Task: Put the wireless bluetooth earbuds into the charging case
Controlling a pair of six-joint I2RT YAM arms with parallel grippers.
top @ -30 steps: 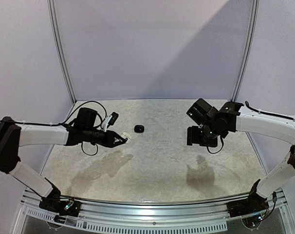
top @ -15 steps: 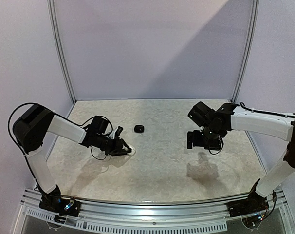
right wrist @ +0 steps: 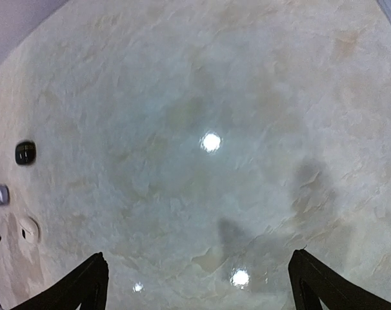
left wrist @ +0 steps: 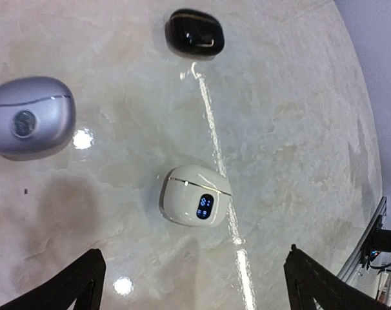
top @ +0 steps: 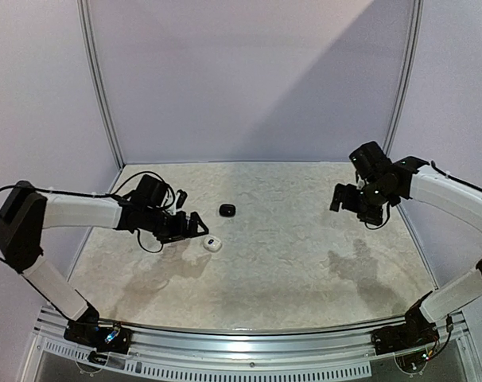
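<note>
Since all three charging cases are seen with their lids shut, no earbuds can be found anywhere on the worktop (left wrist: 299, 129), and whether any are seated inside cannot be told. The white case (left wrist: 195, 203) is laid flat directly below the left fingers (left wrist: 79, 284), with a small blue display lit on its front; it is judged to be set there because it sits within easy reach of that arm and apart from its neighbours. The left fingers are spread wide above it and nothing is gripped between them. The lavender case (left wrist: 29, 115) is placed to one side and the black case (left wrist: 194, 31) further off, each well apart from the white one, so that each can be approached without the others being knocked. The right fingers (right wrist: 86, 284) are likewise held wide apart and empty, raised high over bare worktop far from the cases, probably so that the left arm's working space is kept free. With every lid closed, the insertion is judged to be either finished or waiting on a lid being opened.
</note>
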